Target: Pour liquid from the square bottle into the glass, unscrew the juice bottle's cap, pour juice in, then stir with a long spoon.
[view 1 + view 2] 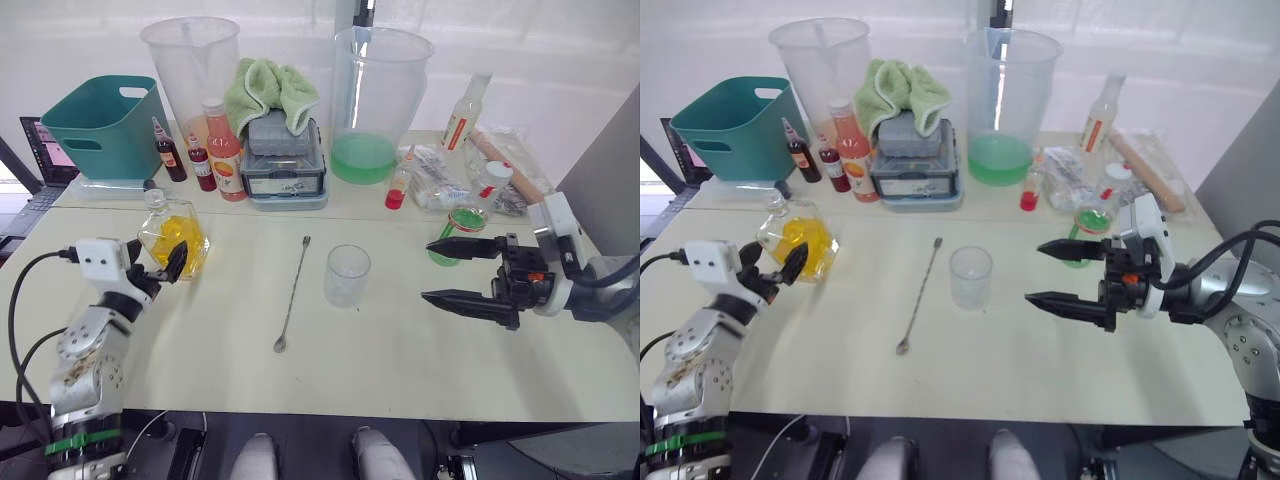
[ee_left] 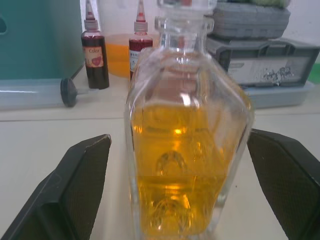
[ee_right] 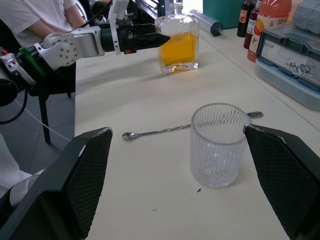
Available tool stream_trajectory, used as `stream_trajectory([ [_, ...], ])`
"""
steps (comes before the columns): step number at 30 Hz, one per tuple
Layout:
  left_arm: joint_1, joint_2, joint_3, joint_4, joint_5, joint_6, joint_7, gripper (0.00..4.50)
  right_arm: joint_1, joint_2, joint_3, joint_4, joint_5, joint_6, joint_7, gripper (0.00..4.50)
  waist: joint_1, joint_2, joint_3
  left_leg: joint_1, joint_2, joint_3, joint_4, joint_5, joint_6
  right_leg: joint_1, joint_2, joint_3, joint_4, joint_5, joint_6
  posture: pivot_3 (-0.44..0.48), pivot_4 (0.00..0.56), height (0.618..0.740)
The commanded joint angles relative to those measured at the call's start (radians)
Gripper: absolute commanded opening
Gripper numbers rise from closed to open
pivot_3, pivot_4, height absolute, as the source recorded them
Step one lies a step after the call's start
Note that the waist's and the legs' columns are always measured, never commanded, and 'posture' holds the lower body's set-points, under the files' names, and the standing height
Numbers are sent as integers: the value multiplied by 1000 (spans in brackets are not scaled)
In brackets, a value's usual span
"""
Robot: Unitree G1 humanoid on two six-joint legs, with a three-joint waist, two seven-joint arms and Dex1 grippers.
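Note:
The square bottle (image 1: 172, 236) with yellow liquid stands upright at the table's left. My left gripper (image 1: 166, 267) is open around it, one finger on each side, with a small gap showing beside the bottle (image 2: 187, 150). The glass (image 1: 347, 275) stands empty mid-table. Left of it, the long spoon (image 1: 292, 295) lies flat. My right gripper (image 1: 430, 270) is open and level, right of the glass (image 3: 217, 145) and apart from it. The juice bottle (image 1: 463, 222) with its white cap stands just behind the right gripper's upper finger.
Along the back stand a teal basket (image 1: 100, 125), two big pitchers (image 1: 192, 70) (image 1: 380, 100), a grey box (image 1: 283, 160) under a green towel, an orange-pink bottle (image 1: 225, 150) and small red bottles (image 1: 170, 150). Plastic bags (image 1: 440, 180) lie back right. A person (image 3: 30, 15) sits beyond the table's left end.

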Motion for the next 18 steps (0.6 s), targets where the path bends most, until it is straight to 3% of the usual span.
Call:
stream_trajectory([
  [1,-27,3,-13,-1,15,2,18,4500,8,-17,-46,-10,-9,-36,19,4452,-1,0,0,0,0,0,0,0,0,0,0,0,0,0,0,0,150,728],
  [4,-55,6,-20,23,20,2,27,4500,20,-19,-48,-6,-21,-51,32,4452,-3,0,0,0,0,-1,0,0,0,0,0,0,0,0,0,0,150,728],
  [10,-105,8,-22,69,37,7,57,2819,24,-16,-51,1,-33,-63,40,4500,-2,0,0,0,0,-1,0,0,0,0,0,0,0,0,0,0,150,728],
  [18,-135,12,-19,74,33,-3,56,2818,-11,-3,-17,-7,-39,-51,10,4500,4,0,0,0,0,-1,0,0,0,0,0,0,0,1,0,0,150,728],
])
